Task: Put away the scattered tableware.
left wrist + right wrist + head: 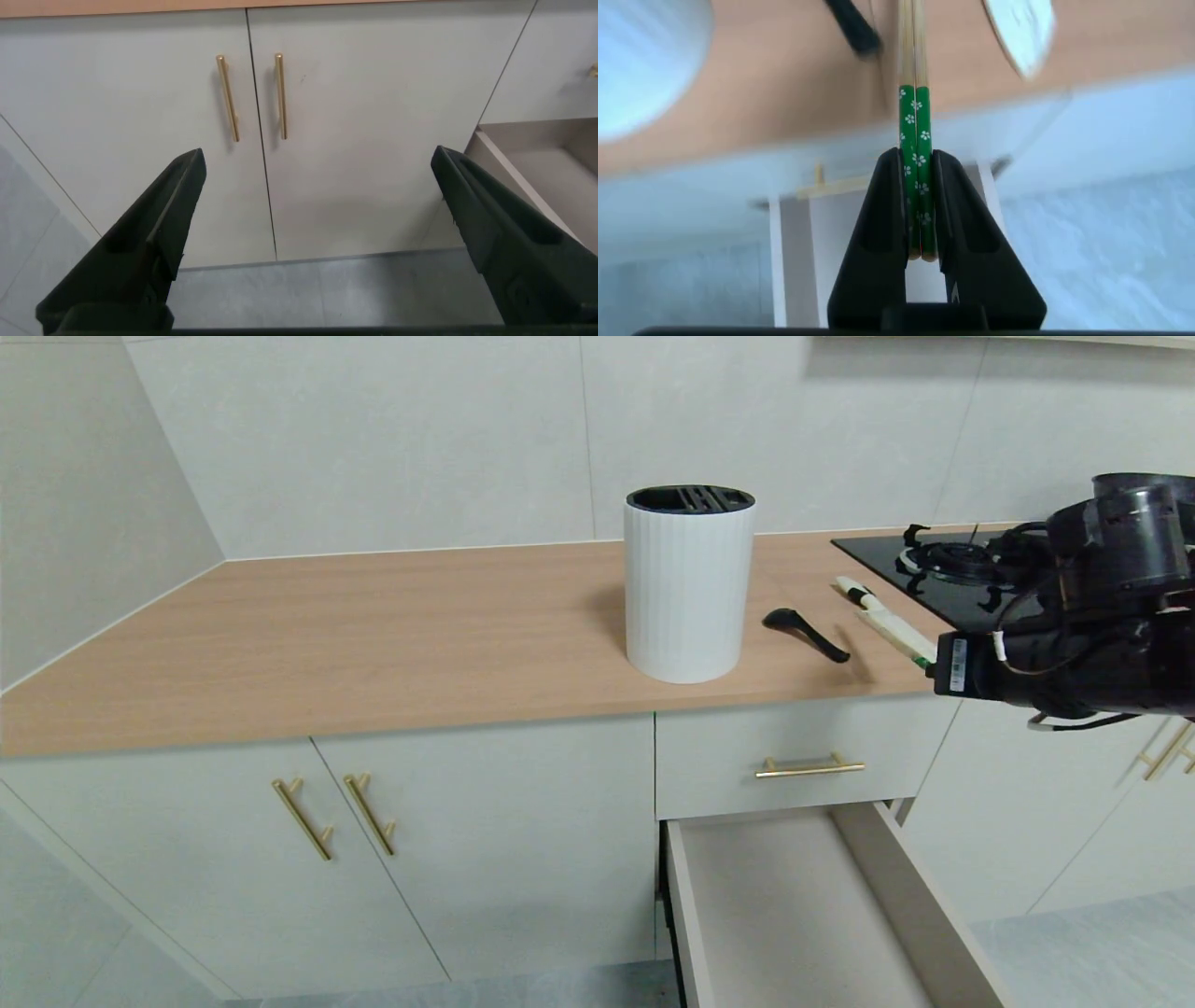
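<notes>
My right gripper (920, 177) is shut on a pair of pale chopsticks (915, 112) with green flowered ends. In the head view that gripper (945, 665) is at the counter's front right edge, and the chopsticks (901, 637) point back over the wood. A white knife (856, 590) lies just beyond their far ends, and a black spoon (805, 633) lies to their left. The white ribbed holder (689, 586) with a black slotted top stands upright left of the black spoon. My left gripper (318, 247) is open with nothing in it, low in front of the cabinet doors (252, 131).
An open drawer (794, 905) juts out below the counter, under a shut drawer with a gold handle (808, 766). A black gas hob (943, 565) sits at the back right. The wooden counter (373, 625) stretches to the left, with a tiled wall behind it.
</notes>
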Tool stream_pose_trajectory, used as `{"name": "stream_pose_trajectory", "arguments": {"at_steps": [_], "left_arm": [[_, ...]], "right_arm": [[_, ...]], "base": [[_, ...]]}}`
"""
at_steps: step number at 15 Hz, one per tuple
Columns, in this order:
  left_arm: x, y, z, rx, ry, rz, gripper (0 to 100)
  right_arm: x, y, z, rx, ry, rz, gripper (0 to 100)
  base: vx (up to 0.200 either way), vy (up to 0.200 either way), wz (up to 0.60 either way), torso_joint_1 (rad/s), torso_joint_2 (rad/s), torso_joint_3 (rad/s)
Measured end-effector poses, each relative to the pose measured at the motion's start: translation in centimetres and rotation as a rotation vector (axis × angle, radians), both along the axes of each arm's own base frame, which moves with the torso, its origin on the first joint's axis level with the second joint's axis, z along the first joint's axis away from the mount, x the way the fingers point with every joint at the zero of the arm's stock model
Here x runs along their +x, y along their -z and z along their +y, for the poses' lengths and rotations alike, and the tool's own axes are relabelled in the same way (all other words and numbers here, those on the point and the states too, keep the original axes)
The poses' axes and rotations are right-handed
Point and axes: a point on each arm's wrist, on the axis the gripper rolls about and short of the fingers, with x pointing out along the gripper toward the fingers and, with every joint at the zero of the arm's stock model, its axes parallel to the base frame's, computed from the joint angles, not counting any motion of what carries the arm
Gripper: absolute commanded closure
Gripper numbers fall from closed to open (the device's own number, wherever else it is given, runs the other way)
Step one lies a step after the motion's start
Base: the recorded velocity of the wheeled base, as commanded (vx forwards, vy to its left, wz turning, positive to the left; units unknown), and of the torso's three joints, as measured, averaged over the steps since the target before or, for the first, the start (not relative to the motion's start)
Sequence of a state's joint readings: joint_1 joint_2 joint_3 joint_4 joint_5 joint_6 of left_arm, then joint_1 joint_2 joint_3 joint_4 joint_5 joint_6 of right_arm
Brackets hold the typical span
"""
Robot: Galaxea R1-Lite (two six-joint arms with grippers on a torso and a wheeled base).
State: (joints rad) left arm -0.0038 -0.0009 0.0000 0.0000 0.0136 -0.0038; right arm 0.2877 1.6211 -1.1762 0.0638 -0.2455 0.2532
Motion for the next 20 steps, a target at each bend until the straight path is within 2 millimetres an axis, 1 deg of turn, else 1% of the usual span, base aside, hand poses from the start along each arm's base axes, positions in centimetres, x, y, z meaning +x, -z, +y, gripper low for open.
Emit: {"name": "stream_pose_trajectory", "arguments": {"at_steps": [5, 9, 10, 12, 14, 17, 20], "left_arm": [[0.0, 0.0, 0.0, 0.0, 0.0, 0.0, 0], [0.0, 0.0, 0.0, 0.0, 0.0, 0.0, 0], [0.0, 0.0, 0.0, 0.0, 0.0, 0.0, 0], [0.0, 0.0, 0.0, 0.0, 0.0, 0.0, 0], [0.0, 0.0, 0.0, 0.0, 0.0, 0.001, 0], [0.0, 0.0, 0.0, 0.0, 0.0, 0.001, 0], [0.0, 0.0, 0.0, 0.0, 0.0, 0.0, 0]], "right_arm": [[-5.0, -0.3, -0.7, 0.036, -0.197, 0.005, 100], [-9.3, -0.4, 0.2, 0.007, -0.375, 0.068, 100], [-10.0, -0.5, 0.4, -0.006, -0.407, 0.075, 100], [-10.9, -0.3, 1.0, -0.022, -0.46, 0.098, 100], [-11.2, 0.1, 1.5, -0.02, -0.51, 0.121, 100], [-11.3, 0.8, 2.0, -0.037, -0.557, 0.144, 100], [-10.9, 1.5, 2.4, -0.047, -0.569, 0.175, 100]], "base": [[0.0, 0.0, 0.0, 0.0, 0.0, 0.0], [0.0, 0.0, 0.0, 0.0, 0.0, 0.0], [0.0, 0.0, 0.0, 0.0, 0.0, 0.0], [0.0, 0.0, 0.0, 0.0, 0.0, 0.0], [0.0, 0.0, 0.0, 0.0, 0.0, 0.0], [0.0, 0.0, 0.0, 0.0, 0.0, 0.0], [0.0, 0.0, 0.0, -0.019, 0.04, 0.028]]}}
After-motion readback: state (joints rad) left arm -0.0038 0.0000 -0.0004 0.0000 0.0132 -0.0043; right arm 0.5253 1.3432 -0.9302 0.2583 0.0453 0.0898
